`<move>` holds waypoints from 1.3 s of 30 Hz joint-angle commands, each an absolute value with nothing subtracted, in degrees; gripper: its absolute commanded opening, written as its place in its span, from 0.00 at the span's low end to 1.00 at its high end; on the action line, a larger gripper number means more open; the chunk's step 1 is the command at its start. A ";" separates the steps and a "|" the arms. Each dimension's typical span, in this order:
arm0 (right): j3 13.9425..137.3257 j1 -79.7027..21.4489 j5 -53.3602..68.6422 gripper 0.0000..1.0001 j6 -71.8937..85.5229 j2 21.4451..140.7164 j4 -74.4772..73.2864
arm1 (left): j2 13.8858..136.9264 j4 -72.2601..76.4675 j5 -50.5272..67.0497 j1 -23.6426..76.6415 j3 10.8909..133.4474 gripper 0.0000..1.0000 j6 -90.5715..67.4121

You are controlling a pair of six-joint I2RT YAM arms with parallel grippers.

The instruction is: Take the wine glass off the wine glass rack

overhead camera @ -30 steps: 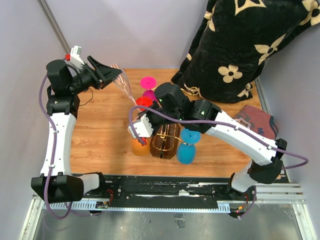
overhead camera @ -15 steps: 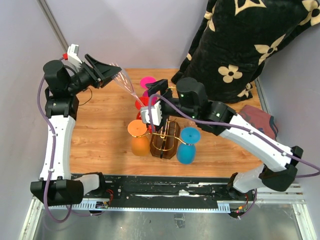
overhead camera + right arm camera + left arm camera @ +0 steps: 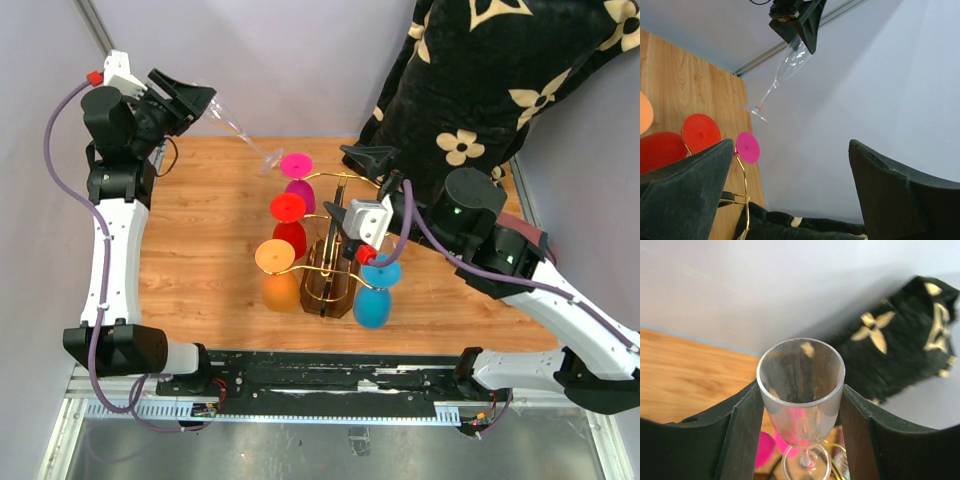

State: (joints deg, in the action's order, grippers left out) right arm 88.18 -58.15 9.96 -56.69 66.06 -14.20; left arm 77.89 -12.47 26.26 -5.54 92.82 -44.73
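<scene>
The wine glass (image 3: 232, 120), clear and tilted, hangs in the air at the back left, off the rack, with my left gripper (image 3: 190, 98) shut on its bowl. In the left wrist view the glass bowl (image 3: 801, 375) sits squeezed between both black fingers (image 3: 742, 435), foot pointing away. The gold wire wine glass rack (image 3: 335, 262) stands mid-table on a dark brown base. My right gripper (image 3: 352, 195) hovers open over the rack's back side with nothing between its fingers; its view shows the held glass (image 3: 790, 62) far off.
Coloured glasses hang on the rack: magenta (image 3: 296, 166), red (image 3: 288, 208), orange (image 3: 274, 257) on its left, blue (image 3: 378, 290) on its right. A black flowered cloth (image 3: 490, 80) fills the back right. A maroon cloth (image 3: 520, 240) lies at the right edge.
My right gripper opened, let go of the clear glass and rose to the right over the rack. My left arm lifted the clear glass up and back to the left.
</scene>
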 commanded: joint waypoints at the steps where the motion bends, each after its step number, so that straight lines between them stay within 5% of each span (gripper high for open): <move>1: 85.86 -58.20 5.02 0.98 -45.73 63.13 -9.88 | 76.68 -8.16 8.26 -5.29 90.41 0.27 -32.49; 13: 89.76 -54.74 -19.72 0.99 -11.18 66.49 -22.67 | 84.31 15.20 -25.26 6.14 71.14 0.25 -7.07; 20: 89.30 -35.99 3.45 0.78 12.84 68.14 -30.62 | 96.67 28.84 -35.77 5.95 70.38 0.11 -3.22; 27: 91.63 -28.99 9.37 0.70 20.47 74.33 -33.03 | 107.19 32.17 -35.83 4.13 77.21 0.13 -3.43; 32: 81.45 -18.45 19.77 0.59 27.11 70.66 -28.42 | 108.95 39.29 -35.17 2.10 75.37 0.23 -3.16; 39: 71.57 -12.04 32.06 0.52 34.10 66.53 -22.73 | 112.92 36.29 -30.26 -3.90 79.22 0.22 -7.73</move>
